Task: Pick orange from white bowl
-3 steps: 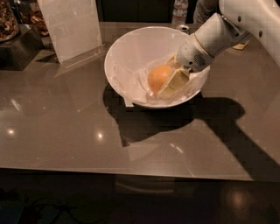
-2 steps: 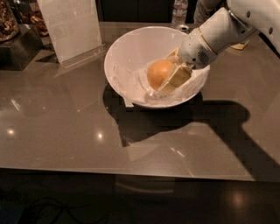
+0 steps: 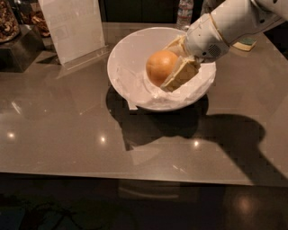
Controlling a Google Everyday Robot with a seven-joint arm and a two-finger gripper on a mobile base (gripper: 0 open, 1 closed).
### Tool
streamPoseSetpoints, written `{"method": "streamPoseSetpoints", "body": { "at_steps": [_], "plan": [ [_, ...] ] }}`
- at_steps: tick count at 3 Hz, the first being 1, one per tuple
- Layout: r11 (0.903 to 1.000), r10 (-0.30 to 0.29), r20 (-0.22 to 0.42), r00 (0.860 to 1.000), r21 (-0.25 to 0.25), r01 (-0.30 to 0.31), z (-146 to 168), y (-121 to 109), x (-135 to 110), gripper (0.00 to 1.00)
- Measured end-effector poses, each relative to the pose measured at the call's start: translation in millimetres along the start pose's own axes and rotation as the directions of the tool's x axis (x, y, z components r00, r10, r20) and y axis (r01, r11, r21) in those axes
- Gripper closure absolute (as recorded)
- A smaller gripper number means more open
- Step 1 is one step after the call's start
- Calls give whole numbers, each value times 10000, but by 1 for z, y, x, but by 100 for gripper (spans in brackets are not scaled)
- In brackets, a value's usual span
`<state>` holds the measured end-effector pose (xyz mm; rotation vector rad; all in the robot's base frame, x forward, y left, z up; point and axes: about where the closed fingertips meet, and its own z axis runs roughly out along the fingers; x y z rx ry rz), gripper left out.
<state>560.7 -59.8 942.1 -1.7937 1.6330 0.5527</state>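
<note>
The orange is round and glossy, inside the large white bowl, which is lined with crumpled white paper and stands at the back middle of the table. My gripper reaches into the bowl from the right. Its pale fingers are closed around the orange, one in front of it and one behind it. The orange sits above the bowl's floor, about level with the rim. The white arm runs up to the top right corner.
A clear upright sign holder stands behind the bowl to the left. Dark containers with snacks sit at the far left. A bottle stands behind the bowl. The grey table ends at a front edge below.
The gripper and the orange have risen together from the bowl's floor to about rim height and shifted slightly back.
</note>
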Motion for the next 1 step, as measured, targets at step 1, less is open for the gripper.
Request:
{"method": "streamPoseSetpoints", "body": {
  "at_steps": [1],
  "plan": [
    [9989, -388, -17, 9992, 250, 388, -8, 5, -11, 100]
  ]
}}
